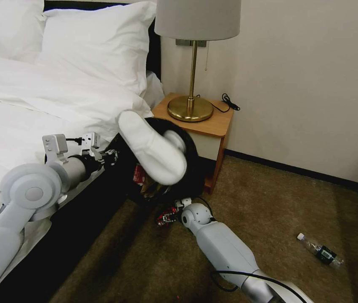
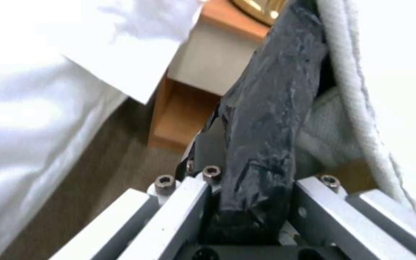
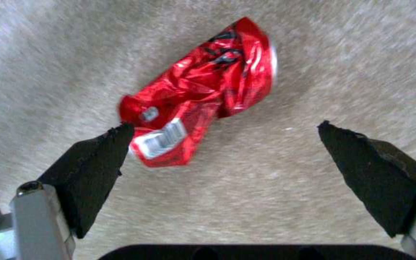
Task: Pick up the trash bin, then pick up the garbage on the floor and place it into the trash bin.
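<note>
My left gripper [image 1: 113,156] is shut on the rim of the trash bin [image 1: 191,168], holding it tilted above the floor beside the bed. In the left wrist view the bin's black bag [image 2: 265,126] is pinched in the left gripper [image 2: 251,202]. Two white slippers [image 1: 153,147] stick out of the bin, and a red can [image 1: 139,173] lies inside. Below the bin, my right gripper [image 1: 174,212] hangs open over a crumpled red-white wrapper [image 3: 203,86] on the carpet; one fingertip [image 3: 121,131] is above its edge. A clear bottle [image 1: 319,251] lies on the floor far to the right.
The bed [image 1: 40,105] runs along the left, with its dark base next to my left arm. A wooden nightstand [image 1: 214,122] with a brass lamp [image 1: 191,105] stands right behind the bin. Open carpet stretches to the right towards the wall.
</note>
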Controlling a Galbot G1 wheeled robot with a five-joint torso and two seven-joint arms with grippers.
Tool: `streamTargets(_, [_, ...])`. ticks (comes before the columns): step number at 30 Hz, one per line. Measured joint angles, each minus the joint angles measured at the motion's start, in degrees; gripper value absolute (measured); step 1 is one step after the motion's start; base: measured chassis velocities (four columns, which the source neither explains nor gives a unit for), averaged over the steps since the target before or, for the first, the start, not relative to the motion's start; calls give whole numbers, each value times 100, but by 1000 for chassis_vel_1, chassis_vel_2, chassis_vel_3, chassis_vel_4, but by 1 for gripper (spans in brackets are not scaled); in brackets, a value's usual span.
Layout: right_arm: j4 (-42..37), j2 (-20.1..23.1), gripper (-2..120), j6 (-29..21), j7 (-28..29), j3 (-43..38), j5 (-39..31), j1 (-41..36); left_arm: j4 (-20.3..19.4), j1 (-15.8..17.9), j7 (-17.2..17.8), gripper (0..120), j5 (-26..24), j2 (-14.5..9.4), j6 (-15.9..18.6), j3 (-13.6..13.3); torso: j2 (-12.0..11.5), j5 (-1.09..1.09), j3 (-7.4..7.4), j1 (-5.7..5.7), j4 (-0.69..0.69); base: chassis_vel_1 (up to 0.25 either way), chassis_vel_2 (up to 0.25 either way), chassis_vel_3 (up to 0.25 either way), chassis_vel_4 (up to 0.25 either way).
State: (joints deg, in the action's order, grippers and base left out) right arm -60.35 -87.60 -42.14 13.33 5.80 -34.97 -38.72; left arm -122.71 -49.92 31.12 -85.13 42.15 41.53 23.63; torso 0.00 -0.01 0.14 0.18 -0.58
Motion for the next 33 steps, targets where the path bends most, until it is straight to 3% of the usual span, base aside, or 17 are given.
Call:
streamTargets(2, [34,-192,98,0,392,-118,-624,7,65,118,-3,2,-67,-25,-20,38,0,1,0,0,2,0,0,0,0])
streamTargets(7, [127,-351,99,2,773,-174,-1252,65,181,351,13,2,-171,-35,-45,71,0,0,0,0,2,0,0,0,0])
streamTargets(16, [625,-464,100,23,1034,-115,-1301,89,281,703,91,2,-357,-74,-61,76,0,1,0,0,1,0,0,0,0])
streamTargets(24, [1095,-460,100,238,1058,-282,-1181,246,265,821,138,2,-440,-106,-73,54,0,1,0,0,1,0,0,0,0])
streamTargets(31, [923,-458,100,278,895,-394,-1333,261,258,825,137,2,-450,-131,-76,51,0,1,0,0,1,0,0,0,0])
streamTargets(33, [754,-459,100,342,737,-398,-1666,256,259,828,137,2,-452,-129,-76,51,0,2,0,0,2,0,0,0,0])
